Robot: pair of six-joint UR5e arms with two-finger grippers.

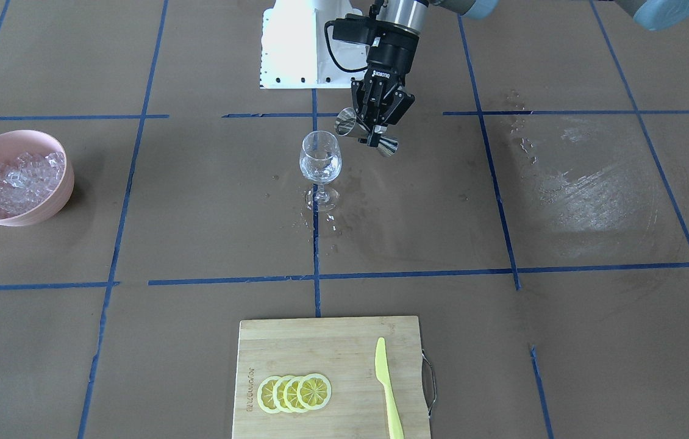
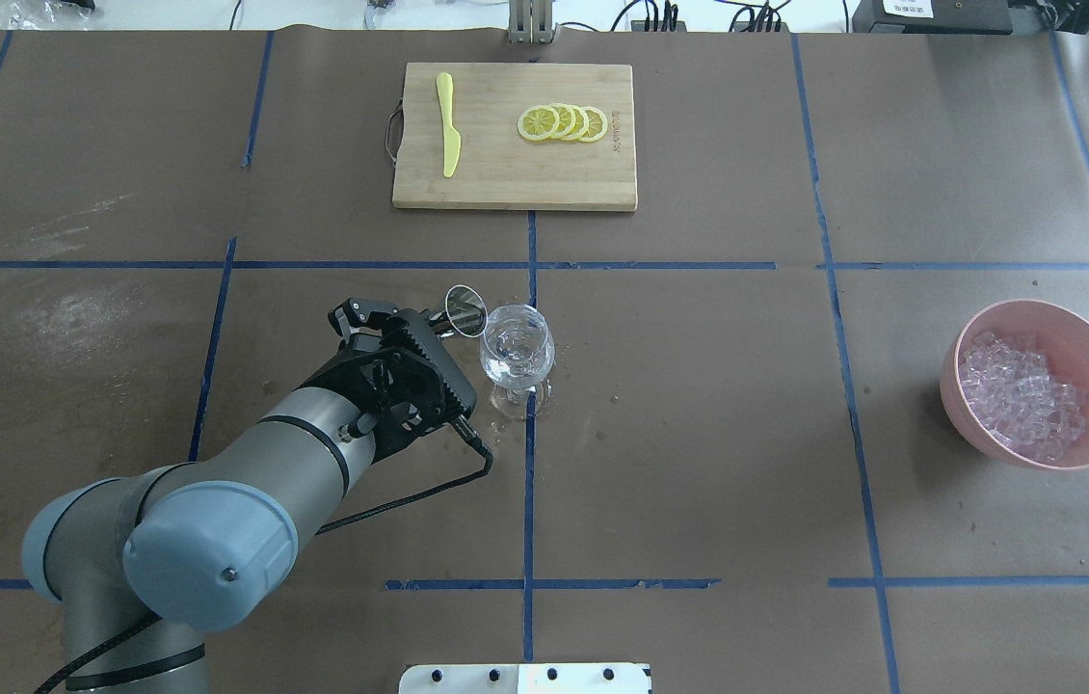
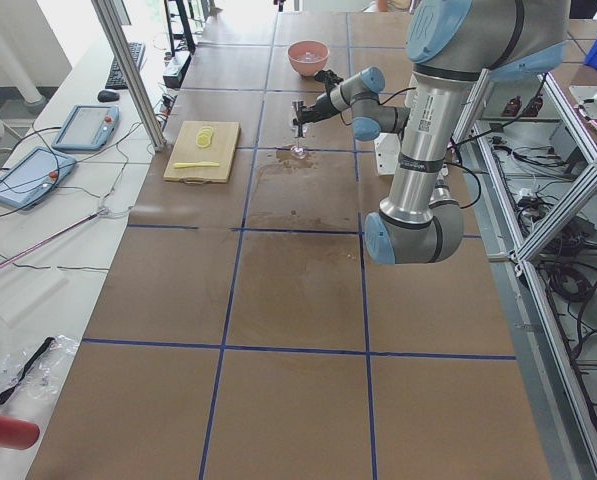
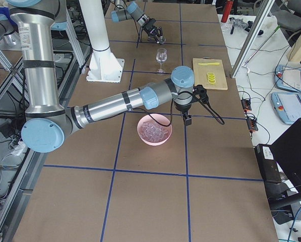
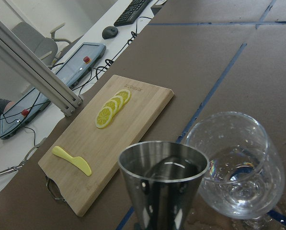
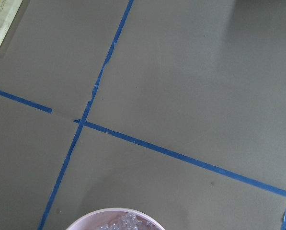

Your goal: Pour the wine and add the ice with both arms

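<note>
The left gripper (image 1: 373,129) is closed on the narrow waist of a metal measuring cup (image 1: 346,122) and holds it tilted, with one mouth turned toward the wine glass (image 1: 320,161). That mouth is just beside the glass's rim; whether the two touch cannot be told. The glass stands upright on the table (image 1: 198,231), about halfway between the robot's edge and the opposite edge, on a blue tape line. It is wet inside, with what looks like a little clear liquid at the bottom, and there are wet spots on the table around its foot.

The ice (image 1: 21,177) lies heaped in a pink bowl (image 1: 55,198), well apart from the glass on the robot's right and about as far from the robot's edge as the glass. The right gripper (image 4: 187,121) hangs near the bowl on the side away from the robot; how far open it is cannot be told.

A wooden cutting board (image 1: 320,347) lies at the edge opposite the robot, carrying a row of overlapping lemon slices (image 1: 294,392) and a yellow knife (image 1: 387,390), which lie apart.
</note>
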